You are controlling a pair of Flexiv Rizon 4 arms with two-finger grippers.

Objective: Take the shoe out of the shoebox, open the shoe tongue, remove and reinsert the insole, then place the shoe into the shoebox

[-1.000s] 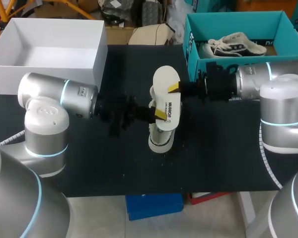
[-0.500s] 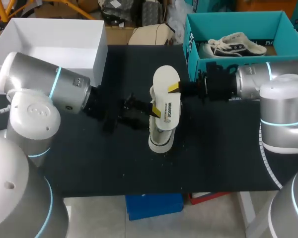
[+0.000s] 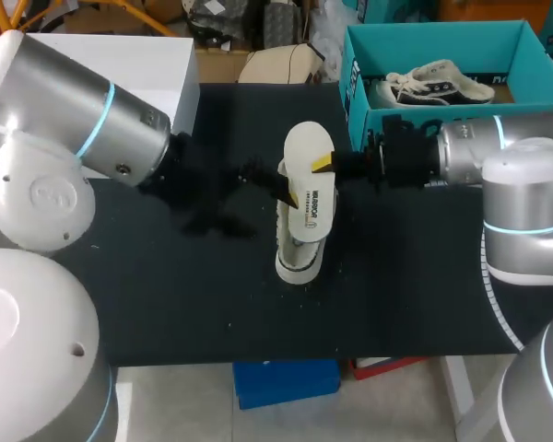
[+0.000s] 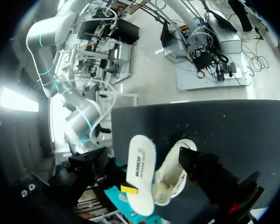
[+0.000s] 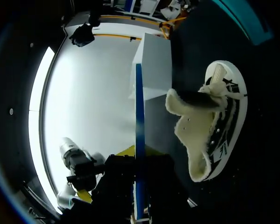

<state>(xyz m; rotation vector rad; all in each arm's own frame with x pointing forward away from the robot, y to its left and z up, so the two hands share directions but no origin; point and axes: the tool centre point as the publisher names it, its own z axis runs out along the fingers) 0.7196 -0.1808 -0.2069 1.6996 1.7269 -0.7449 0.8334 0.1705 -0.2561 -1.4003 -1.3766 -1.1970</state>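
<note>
A white insole (image 3: 309, 180) hangs above the middle of the table, just over a white fleece-lined shoe (image 3: 298, 256) that lies on the black mat. My right gripper (image 3: 327, 164) comes in from the right and is shut on the insole's right edge. In the right wrist view the insole (image 5: 139, 140) shows edge-on as a blue strip between the fingers, with the shoe (image 5: 219, 126) beyond it. My left gripper (image 3: 272, 184) stands open just left of the insole, one yellow tip close to its edge. The left wrist view shows insole (image 4: 141, 172) and shoe (image 4: 175, 177) ahead of it.
The teal shoebox (image 3: 359, 83) stands at the back right with a second shoe (image 3: 433, 85) inside. A white open box (image 3: 170, 55) sits at the back left, partly behind my left arm. Bare black mat lies in front of the shoe.
My left gripper has opened and let go of the insole, and its arm has swung up and back to the left. The right gripper keeps still with the insole.
</note>
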